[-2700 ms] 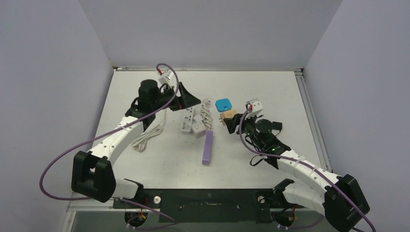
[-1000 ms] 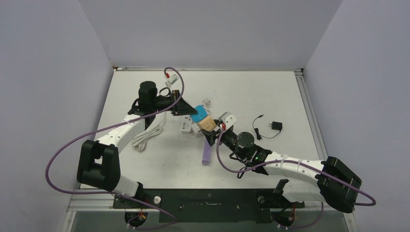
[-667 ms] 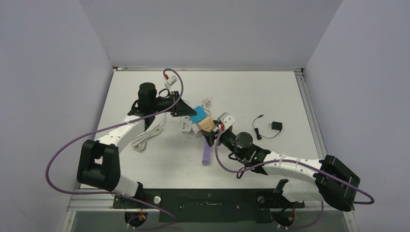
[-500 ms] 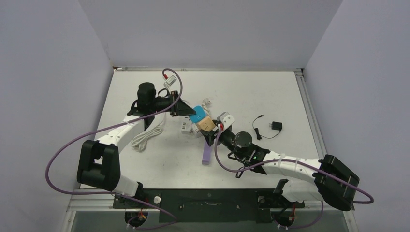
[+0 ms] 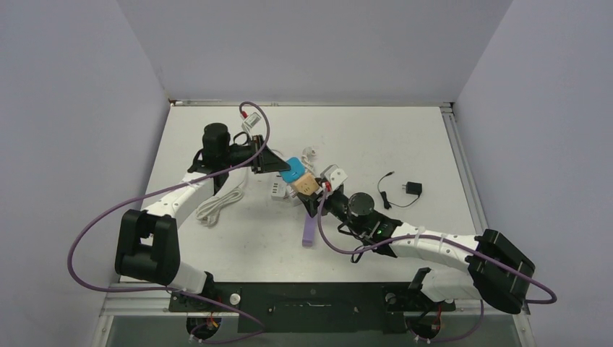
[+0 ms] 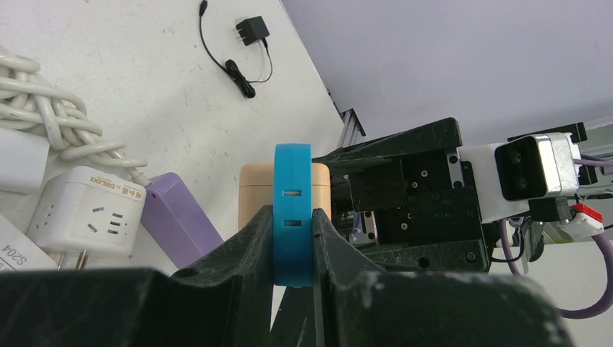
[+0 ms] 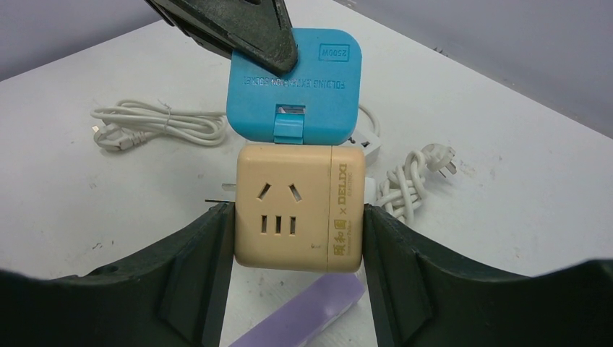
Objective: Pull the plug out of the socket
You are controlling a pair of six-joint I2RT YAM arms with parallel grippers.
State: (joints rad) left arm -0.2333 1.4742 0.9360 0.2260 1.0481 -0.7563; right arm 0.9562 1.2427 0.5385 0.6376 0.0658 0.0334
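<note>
A blue square plug (image 5: 293,171) sits joined to one face of a tan cube socket (image 5: 306,186), and both hang well above the table's middle. My left gripper (image 5: 285,167) is shut on the blue plug (image 6: 292,210), its fingers pressing both flat faces. My right gripper (image 5: 313,196) is shut on the tan socket (image 7: 296,213), with black fingers (image 7: 195,275) on the cube's left and right sides. In the right wrist view the blue plug (image 7: 295,83) touches the socket's top edge, and a left finger (image 7: 238,29) covers its corner.
A purple bar (image 5: 311,224) lies under the held pair. White socket cubes and a strip (image 5: 280,189) sit just left of it, with a coiled white cord (image 5: 217,206) further left. A black charger with its cable (image 5: 412,189) lies at the right.
The right arm carried the socket and plug from the right to the middle, and the left gripper closed on the blue plug. Over the last second the pair shifted slightly left and up.
</note>
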